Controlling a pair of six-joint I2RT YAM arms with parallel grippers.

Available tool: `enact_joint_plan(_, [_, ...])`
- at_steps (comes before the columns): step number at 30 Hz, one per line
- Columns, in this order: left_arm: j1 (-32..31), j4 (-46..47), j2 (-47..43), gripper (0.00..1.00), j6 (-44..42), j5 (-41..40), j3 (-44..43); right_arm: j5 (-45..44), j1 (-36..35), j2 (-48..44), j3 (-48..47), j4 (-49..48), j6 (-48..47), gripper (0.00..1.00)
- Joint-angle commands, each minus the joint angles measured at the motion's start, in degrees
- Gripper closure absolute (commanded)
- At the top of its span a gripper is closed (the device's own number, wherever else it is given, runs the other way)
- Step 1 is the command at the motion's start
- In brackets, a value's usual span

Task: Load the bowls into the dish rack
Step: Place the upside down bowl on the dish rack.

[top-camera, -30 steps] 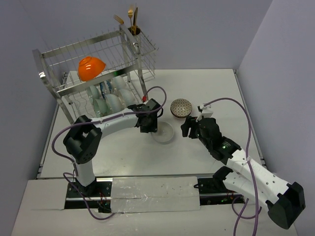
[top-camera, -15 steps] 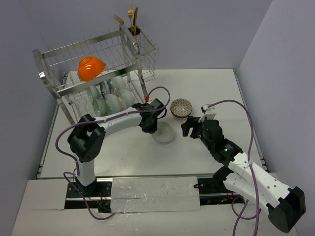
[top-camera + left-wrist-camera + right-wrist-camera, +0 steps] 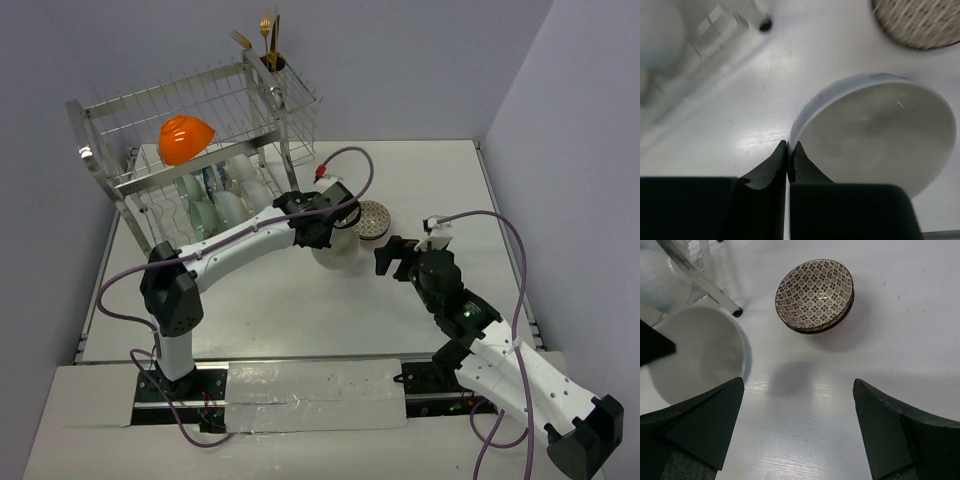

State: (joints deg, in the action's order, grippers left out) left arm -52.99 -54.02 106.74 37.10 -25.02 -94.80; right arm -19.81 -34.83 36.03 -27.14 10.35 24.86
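1. The step in hand is judged to be the pick-up of a plain white ceramic bowl [image 3: 337, 250]. It is found near the middle of the counter [image 3: 430, 170], just beside the right front leg of the large two-tier silver wire dish rack [image 3: 100, 105].
2. The jaws of the left arm [image 3: 245, 238] are pinched shut on this bowl's rim, as the left wrist view shows plainly.
3. The white bowl appears tipped up on the grip, but whether it is fully clear of the counter cannot be told.
4. The jaws of the right arm [image 3: 470, 320] are spread wide and hold nothing. They are poised over bare counter near a round brown-patterned ceramic bowl [image 3: 815, 294], which sits upright just beside the white one, on its far-right side.
5. The rack stands at the counter's far-left corner. A bright orange bowl [image 3: 186, 138] is lodged on the upper tier and several white bowls [image 3: 225, 195] are stood on edge on the lower tier.
6. The next move calls for the white bowl to be carried toward the far-left corner, turned on edge and slotted between free tines. The rack leg and the bowls already loaded must be avoided. The patterned bowl is left to be taken afterwards.
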Motion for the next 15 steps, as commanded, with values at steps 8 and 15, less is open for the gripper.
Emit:
enact_joint_plan(8, [-6.8,17.2,-11.2,1.00,-51.2,-47.7,-17.7,-5.2,0.4,-4.1,1.5,-0.9,2.4,0.00])
enact_joint_plan(15, [-3.0,101.6,-14.7,1.00,-125.3,-43.8,-7.6,-4.9,0.5,-4.0,1.9,-1.1,2.2,0.00])
